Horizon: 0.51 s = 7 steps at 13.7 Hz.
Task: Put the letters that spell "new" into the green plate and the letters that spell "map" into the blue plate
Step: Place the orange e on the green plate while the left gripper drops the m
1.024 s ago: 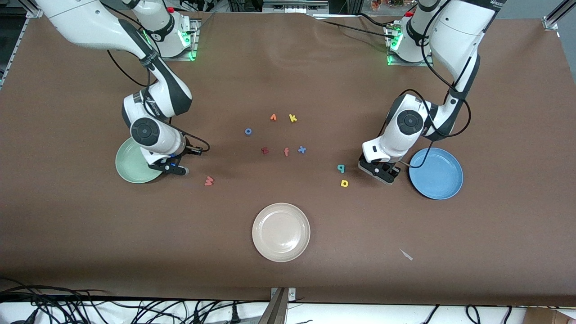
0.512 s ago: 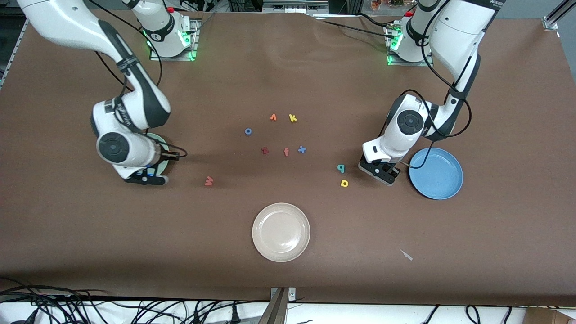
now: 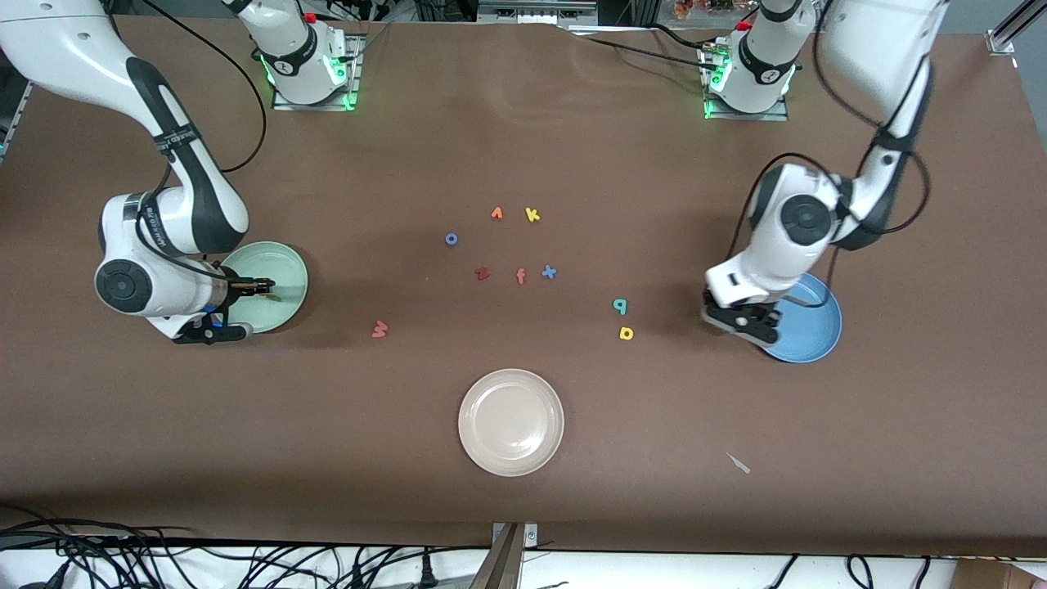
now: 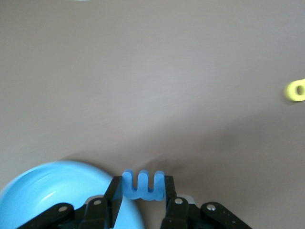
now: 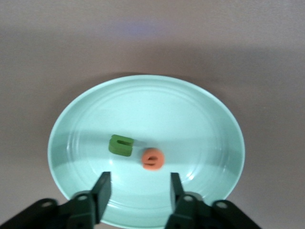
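Blue foam is what I see pinched in my left gripper [image 4: 144, 202]: the m [image 4: 143, 185] sits clamped between its two fingers, held over the rim of the blue plate [image 3: 806, 331] at the left arm's end of the table. The plate itself looks bare where I can see it.

My right gripper [image 5: 138, 188] hangs over the green plate [image 5: 200, 119] at the right arm's end, its fingers parted and holding nothing. In that plate lie the green n [image 5: 120, 145] and the orange e [image 5: 153, 159], just beside each other and not quite touching.

The reddish w [image 3: 379, 329] lies on the brown table [image 3: 523, 491] between the green plate and the beige plate [image 3: 511, 422]. The teal p [image 3: 620, 306] and the yellow a [image 3: 626, 333] lie near each other on the table, toward the blue plate, the a nearer to the front camera.

Mid-table I count a loose cluster: yellow k [image 3: 532, 215], small orange letter [image 3: 496, 213], blue ring [image 3: 451, 239], dark red z [image 3: 482, 274], salmon f [image 3: 520, 276] and blue x [image 3: 549, 272].
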Each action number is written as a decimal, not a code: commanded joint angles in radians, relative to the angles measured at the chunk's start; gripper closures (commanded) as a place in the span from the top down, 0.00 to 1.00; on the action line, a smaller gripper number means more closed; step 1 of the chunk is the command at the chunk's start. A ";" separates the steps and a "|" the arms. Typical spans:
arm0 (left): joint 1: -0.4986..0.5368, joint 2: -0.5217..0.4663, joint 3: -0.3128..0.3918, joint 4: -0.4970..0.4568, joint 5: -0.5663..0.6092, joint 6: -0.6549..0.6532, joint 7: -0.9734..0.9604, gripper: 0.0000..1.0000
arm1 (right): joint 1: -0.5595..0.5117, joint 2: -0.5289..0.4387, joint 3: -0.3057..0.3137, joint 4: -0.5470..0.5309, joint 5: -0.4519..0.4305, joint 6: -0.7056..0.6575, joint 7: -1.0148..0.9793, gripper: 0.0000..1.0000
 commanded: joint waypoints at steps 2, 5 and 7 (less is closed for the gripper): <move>0.128 -0.104 -0.006 -0.062 0.032 -0.054 0.173 0.22 | 0.010 0.005 0.059 0.054 0.021 -0.009 0.047 1.00; 0.224 -0.101 -0.006 -0.090 0.030 -0.053 0.259 0.23 | 0.018 0.008 0.119 0.082 0.044 0.009 0.274 1.00; 0.229 -0.089 -0.005 -0.090 0.029 -0.053 0.255 0.33 | 0.054 0.025 0.120 0.082 0.044 0.064 0.388 1.00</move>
